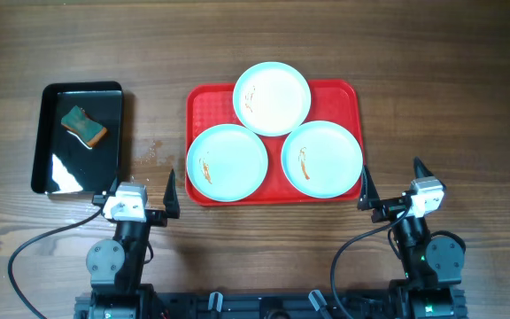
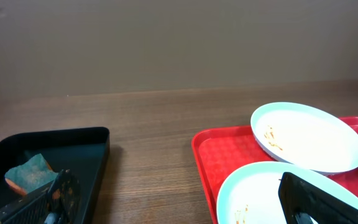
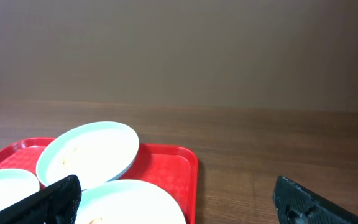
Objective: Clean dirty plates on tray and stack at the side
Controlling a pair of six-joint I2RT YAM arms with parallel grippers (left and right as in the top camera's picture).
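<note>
Waiting at the near edge of the table [image 1: 432,71], the left pincer [image 1: 137,190] and right pincer [image 1: 391,180] both stand wide open and empty, so cleaning looks not yet begun. Three plates [image 1: 272,97] sit on the red tray [image 1: 209,102], ahead of and between the two pincers, with one at the back and two nearer. Each carries a small orange-red smear. A sponge [image 1: 83,125] lies in a black tray [image 1: 56,168] ahead of the left pincer, toward its outer side. The next move probably calls for that pincer to reach forward and close on the sponge. The plates are round, shallow, smooth and pale mint. The red tray is rectangular with rounded corners, a raised rim and a finely textured floor. The black tray is glossy, the sponge is teal over orange, and the table is wood-grained.
</note>
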